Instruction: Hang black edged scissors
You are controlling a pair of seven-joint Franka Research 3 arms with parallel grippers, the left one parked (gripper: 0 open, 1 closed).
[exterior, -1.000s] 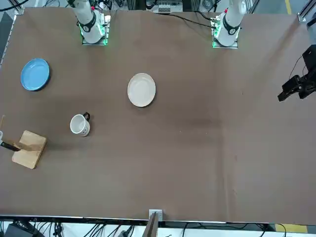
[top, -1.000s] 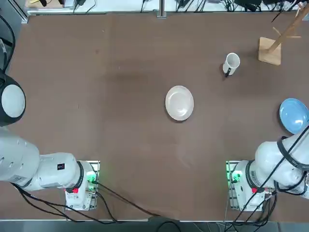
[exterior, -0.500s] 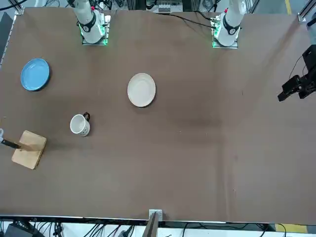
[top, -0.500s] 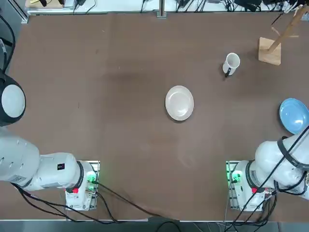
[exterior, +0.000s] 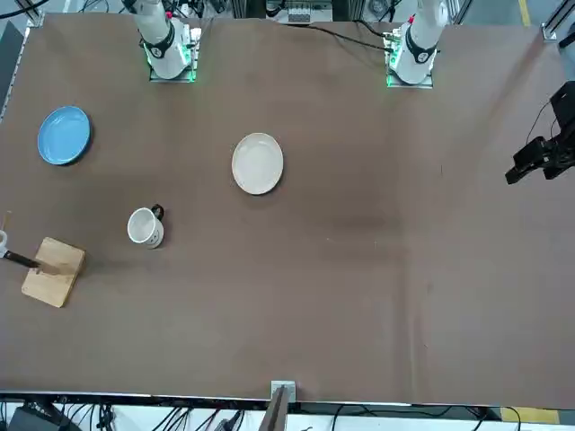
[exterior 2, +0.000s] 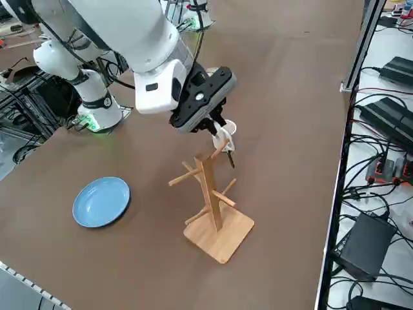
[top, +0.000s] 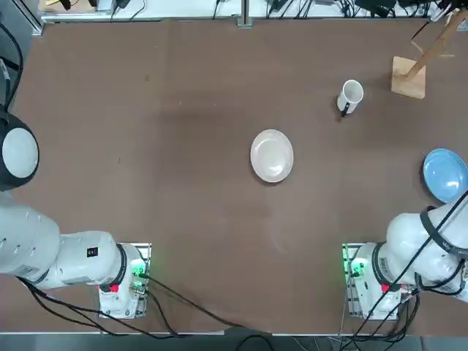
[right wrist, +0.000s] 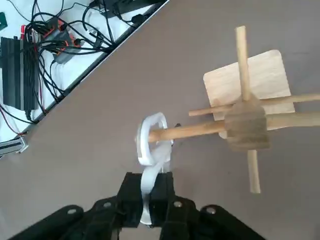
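hand (right wrist: 148, 200) grips black edged scissors (right wrist: 150, 145), loop over rack peg (right wrist: 187, 132).

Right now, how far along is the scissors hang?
Done: the black edged scissors have a handle loop threaded over a peg of the wooden rack.
In hand: the right gripper is shut on their handle beside the rack.
Left: open the fingers and back away.

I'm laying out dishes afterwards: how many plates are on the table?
2: a white plate near the table's middle, and a blue plate by the right edge in the top view, near the working arm's base. None seem hidden.
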